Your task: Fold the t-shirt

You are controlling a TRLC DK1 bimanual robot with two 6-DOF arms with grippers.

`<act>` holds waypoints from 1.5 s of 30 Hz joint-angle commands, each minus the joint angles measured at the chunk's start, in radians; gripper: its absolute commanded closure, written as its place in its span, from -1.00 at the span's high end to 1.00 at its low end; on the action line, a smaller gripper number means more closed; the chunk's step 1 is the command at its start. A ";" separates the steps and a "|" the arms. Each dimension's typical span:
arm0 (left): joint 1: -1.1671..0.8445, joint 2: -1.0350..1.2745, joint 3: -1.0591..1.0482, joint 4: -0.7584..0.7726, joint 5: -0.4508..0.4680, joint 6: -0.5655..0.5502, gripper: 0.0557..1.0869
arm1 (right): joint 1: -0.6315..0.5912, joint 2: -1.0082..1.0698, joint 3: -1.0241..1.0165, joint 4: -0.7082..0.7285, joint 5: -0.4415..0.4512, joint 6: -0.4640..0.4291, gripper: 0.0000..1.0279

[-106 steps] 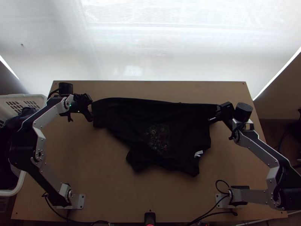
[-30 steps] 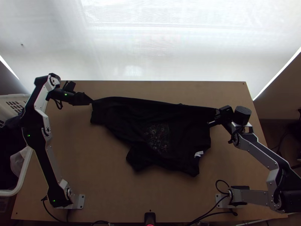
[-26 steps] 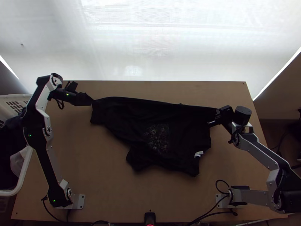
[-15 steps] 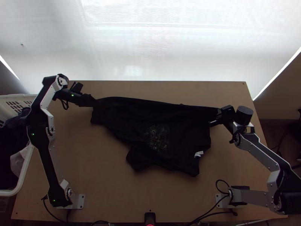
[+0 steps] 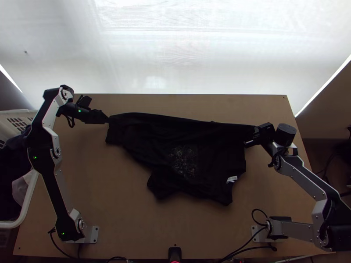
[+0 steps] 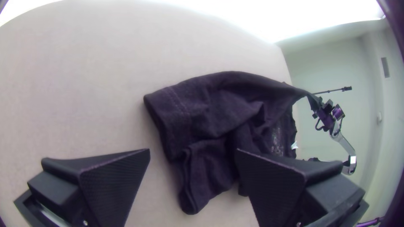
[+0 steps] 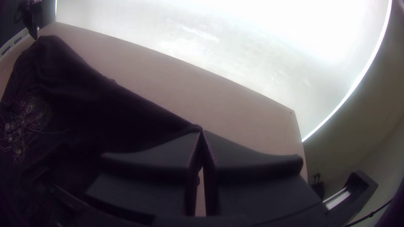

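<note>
A black t-shirt lies spread unevenly across the table, its far edge drawn straight and its near side ragged, with a print and a white label. At its far-left corner is my left gripper; in the left wrist view the left gripper stands open, the shirt's hemmed end lying beyond and between its fingers. At the shirt's far-right corner is my right gripper; in the right wrist view the right gripper is shut on the corner of the shirt.
A white basket holding dark and light cloth stands left of the table. A bright curtain hangs behind the far edge. Cables lie near both bases, and a small black device sits at the near edge.
My left gripper has turned and let its hold area come away to the shirt's corner, shifting slightly right and back left lately. The right gripper has moved slightly; the shirt lies nearly the same.
</note>
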 commanded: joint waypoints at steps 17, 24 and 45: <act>-0.070 0.034 0.027 0.135 0.020 -0.086 -0.64 | -0.004 -0.027 -0.037 0.000 0.000 0.001 -0.95; -0.104 -0.179 0.172 0.118 -0.087 -0.013 -0.93 | -0.004 -0.064 0.001 -0.034 0.000 0.007 -0.95; -0.049 -0.863 0.165 0.228 -0.213 0.094 -0.93 | -0.039 -0.309 0.911 -0.712 0.034 0.047 -0.95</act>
